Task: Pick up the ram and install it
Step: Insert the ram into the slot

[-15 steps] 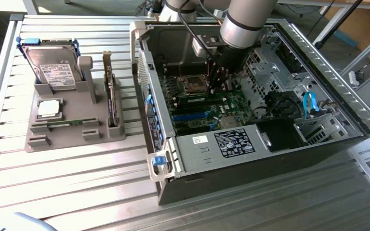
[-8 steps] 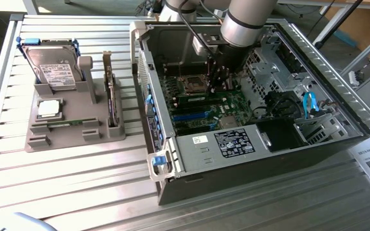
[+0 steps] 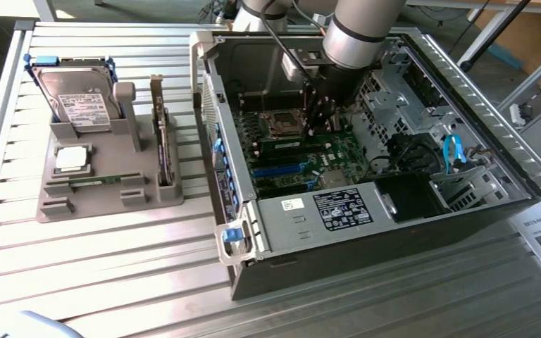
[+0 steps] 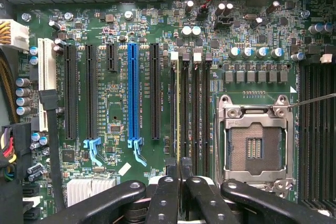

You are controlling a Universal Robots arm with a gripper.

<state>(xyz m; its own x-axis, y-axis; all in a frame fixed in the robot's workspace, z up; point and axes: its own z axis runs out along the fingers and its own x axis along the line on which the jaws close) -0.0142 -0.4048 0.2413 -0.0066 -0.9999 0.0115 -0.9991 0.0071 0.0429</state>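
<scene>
A: Desk?
B: Slatted metal desk (image 3: pixel 110 282). Open PC case (image 3: pixel 393 246) on it, grey parts tray (image 3: pixel 101 204) at the exterior view's left.
A: Ram?
B: Ram (image 4: pixel 178 108) on edge at the memory slots (image 4: pixel 193 108) beside the CPU socket (image 4: pixel 255 140), gripper (image 4: pixel 178 170) pinching it. Can't tell if seated.

Counter (image 3: pixel 110 267): ribbed bare aluminium, satin. Case (image 3: pixel 280 232): matt grey sheet metal. Holder (image 3: pixel 101 201): matt grey plastic. Motherboard (image 4: pixel 115 103): glossy green board, plastic slots. Socket frame (image 4: pixel 254 113): bright polished metal. Hand (image 4: pixel 178 166): smooth black, semi-gloss. Ram (image 4: pixel 178 108): thin greenish board edge.
</scene>
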